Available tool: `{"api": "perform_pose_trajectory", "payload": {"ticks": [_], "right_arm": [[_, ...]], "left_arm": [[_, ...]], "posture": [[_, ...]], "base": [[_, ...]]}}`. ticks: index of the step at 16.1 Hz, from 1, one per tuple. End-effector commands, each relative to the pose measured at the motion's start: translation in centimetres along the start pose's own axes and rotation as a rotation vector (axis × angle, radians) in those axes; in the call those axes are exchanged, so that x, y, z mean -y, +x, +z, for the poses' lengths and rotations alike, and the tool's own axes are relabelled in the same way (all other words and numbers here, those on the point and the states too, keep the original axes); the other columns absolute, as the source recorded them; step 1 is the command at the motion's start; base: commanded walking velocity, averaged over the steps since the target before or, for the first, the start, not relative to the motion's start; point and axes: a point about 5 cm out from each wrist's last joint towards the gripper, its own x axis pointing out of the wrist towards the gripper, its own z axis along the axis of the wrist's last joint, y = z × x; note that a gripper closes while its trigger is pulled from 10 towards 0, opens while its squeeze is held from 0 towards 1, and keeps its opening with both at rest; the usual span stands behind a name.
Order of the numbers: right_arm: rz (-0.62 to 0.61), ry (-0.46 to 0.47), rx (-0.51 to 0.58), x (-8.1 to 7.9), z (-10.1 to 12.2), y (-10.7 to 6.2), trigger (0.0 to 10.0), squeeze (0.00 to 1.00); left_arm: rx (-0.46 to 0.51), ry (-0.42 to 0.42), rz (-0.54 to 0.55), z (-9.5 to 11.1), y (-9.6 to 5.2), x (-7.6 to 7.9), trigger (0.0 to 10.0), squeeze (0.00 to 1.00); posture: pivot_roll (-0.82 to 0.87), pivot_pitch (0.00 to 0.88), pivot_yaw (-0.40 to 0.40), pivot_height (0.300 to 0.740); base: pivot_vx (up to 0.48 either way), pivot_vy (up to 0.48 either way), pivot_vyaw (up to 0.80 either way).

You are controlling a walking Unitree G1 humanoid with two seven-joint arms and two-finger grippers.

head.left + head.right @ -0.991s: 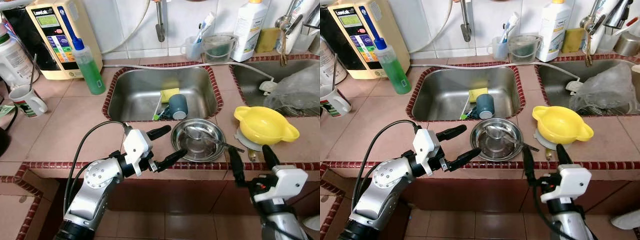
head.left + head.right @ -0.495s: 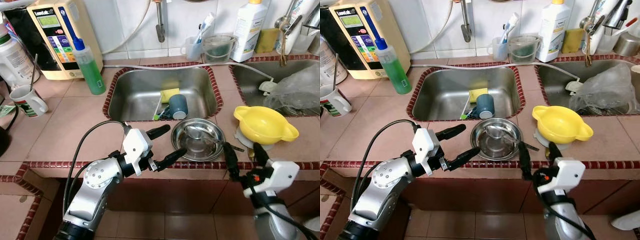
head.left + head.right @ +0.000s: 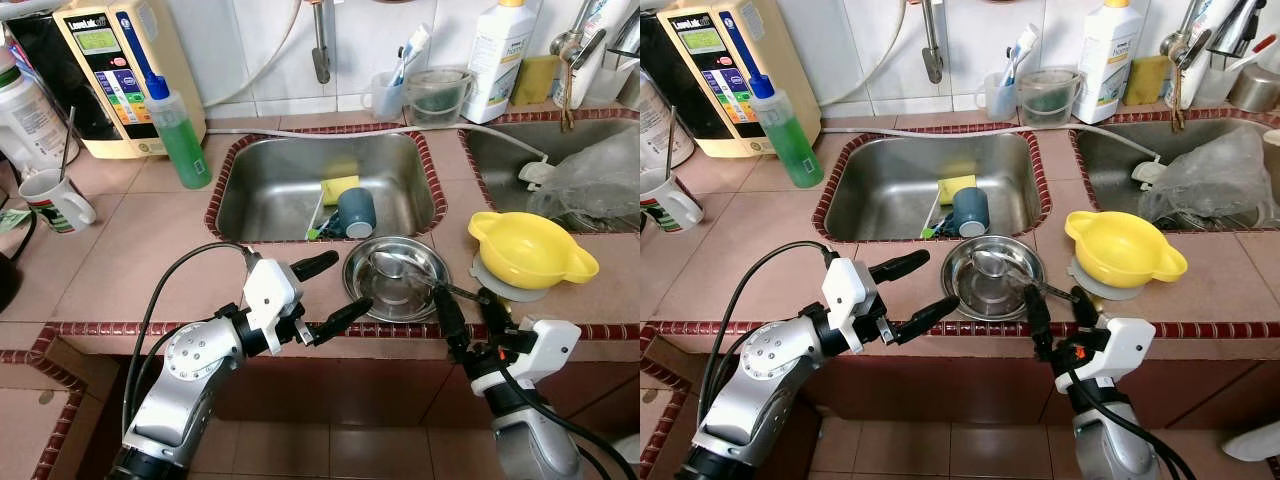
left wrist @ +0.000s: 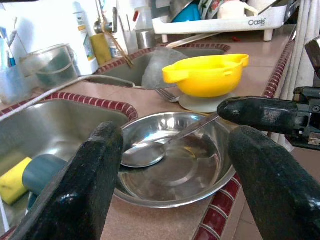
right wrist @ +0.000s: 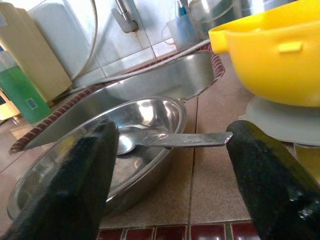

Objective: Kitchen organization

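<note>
Right wrist view has the right gripper (image 5: pixel 167 165) spread wide, lined up on the spoon (image 5: pixel 170 139) resting in the steel bowl (image 3: pixel 397 279) at the counter's near edge, while the left gripper (image 3: pixel 330 292) waits open just left.

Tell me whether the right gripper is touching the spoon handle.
Touching. In the right wrist view the spoon handle spans the open gap between the right gripper fingers, with its end against the right-hand finger's tip.

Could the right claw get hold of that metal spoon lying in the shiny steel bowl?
Probably yes: the right gripper is open, the metal spoon's handle sticks out over the steel bowl's rim, unobstructed.
</note>
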Motion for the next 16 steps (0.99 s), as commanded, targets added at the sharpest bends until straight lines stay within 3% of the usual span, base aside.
{"api": "perform_pose_trajectory", "payload": {"ticks": [1, 10, 16], "right_arm": [[0.009, 0.017, 0.007, -0.25, 0.16, 0.15, 0.0, 0.00], [-0.032, 0.007, 0.052, 0.65, 1.05, 1.05, 0.0, 0.00], [-0.028, 0.038, 0.021, 0.57, 0.19, 0.88, 0.3, 0.00]], "left_arm": [[-0.005, 0.011, 0.016, 0.24, -0.43, -0.26, 10.0, 0.00], [-0.018, 0.005, 0.022, 0.23, -0.76, -0.23, 10.0, 0.00], [-0.020, 0.003, 0.026, 0.36, -0.88, -0.34, 10.0, 0.00]], "posture": [[-0.14, 0.105, 0.119, 0.740], [-0.13, 0.111, 0.121, 0.740], [-0.12, 0.110, 0.122, 0.740]], "base": [[0.000, 0.000, 0.00], [0.000, 0.000, 0.00], [0.000, 0.000, 0.00]]}}
